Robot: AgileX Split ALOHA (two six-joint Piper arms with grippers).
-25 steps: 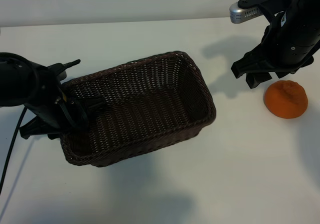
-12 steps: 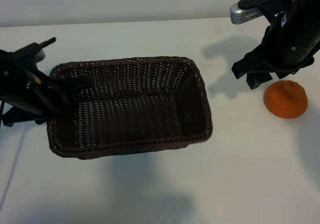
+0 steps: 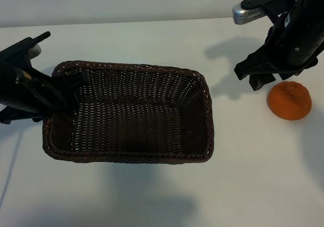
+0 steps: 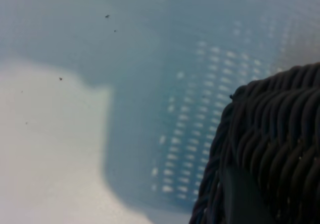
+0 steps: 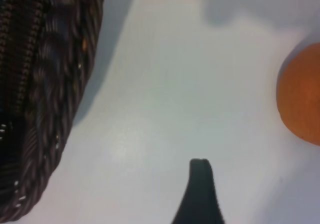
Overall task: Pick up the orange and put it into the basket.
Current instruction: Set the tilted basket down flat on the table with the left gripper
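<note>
The dark brown wicker basket point(image 3: 132, 158) is held up left of centre above the white table. My left gripper point(image 3: 56, 91) is shut on its left wall, one finger inside and one outside. The left wrist view shows the braided rim point(image 4: 280, 129) close up against a dark finger point(image 4: 240, 194). The orange point(image 3: 289, 101) sits on the table at the far right, apart from the basket. My right gripper point(image 3: 262, 79) hovers open just left of and behind the orange, with nothing in it. The right wrist view shows one finger point(image 5: 200, 184), the orange point(image 5: 302, 96) and the basket's end point(image 5: 45, 84).
The white table point(image 3: 152, 39) has bare surface between the basket's right end and the orange, and in front of both. A cable runs off the left arm at the table's left edge point(image 3: 12, 161).
The basket has swung round with my left gripper from a slanted pose to hang level above the table. The right arm and the orange have not moved.
</note>
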